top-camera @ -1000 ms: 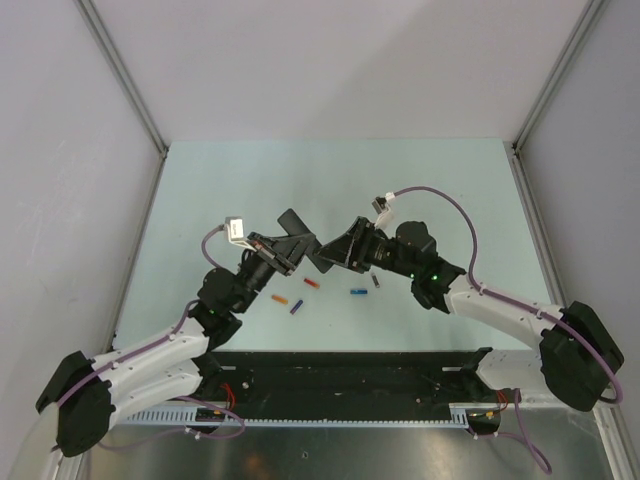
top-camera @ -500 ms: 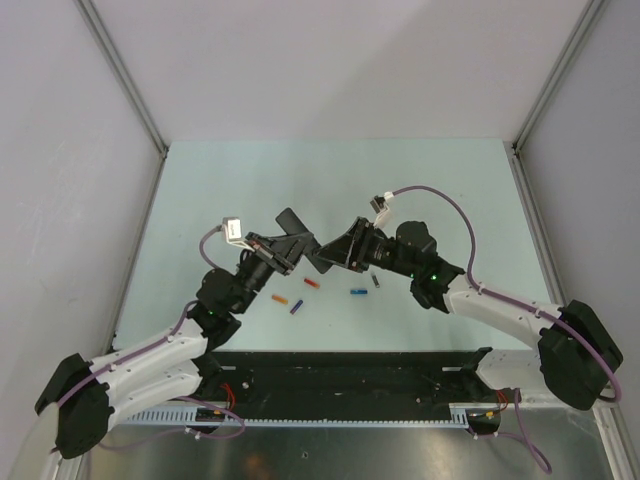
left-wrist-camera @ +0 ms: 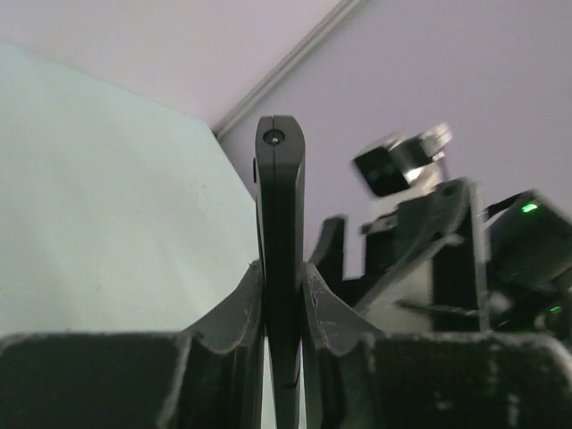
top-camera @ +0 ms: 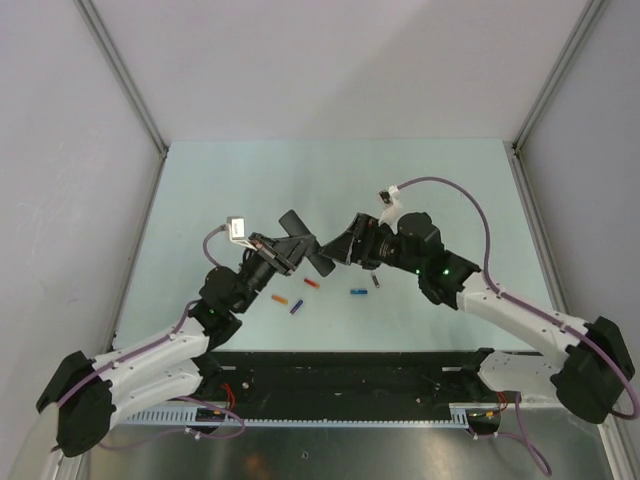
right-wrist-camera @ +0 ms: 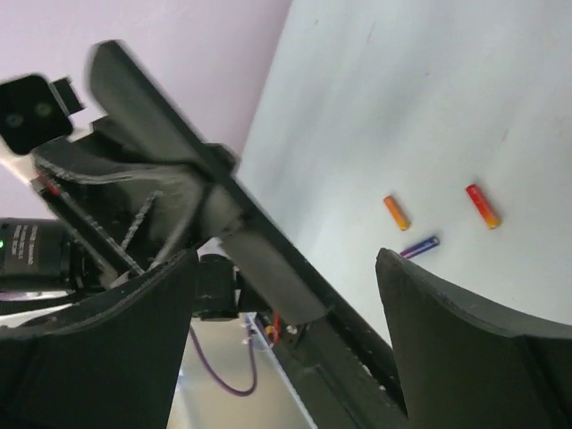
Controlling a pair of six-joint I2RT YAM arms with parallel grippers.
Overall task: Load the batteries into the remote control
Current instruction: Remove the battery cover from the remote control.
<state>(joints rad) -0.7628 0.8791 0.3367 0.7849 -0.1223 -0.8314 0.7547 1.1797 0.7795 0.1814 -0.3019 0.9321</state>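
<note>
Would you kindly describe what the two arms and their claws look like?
The left arm and right arm have white long links and black joints. A purple cable loops along each to a white connector near the wrist. Small green lights glow on the right arm. The left claw and right claw are matte black, with broad curved fingers.

Looks down from above and behind; sits close at each wrist, facing forward; shares the remote control (left-wrist-camera: 280, 223) in all three.

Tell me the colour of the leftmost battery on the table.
Orange. The leftmost battery shows best in the right wrist view.
</note>
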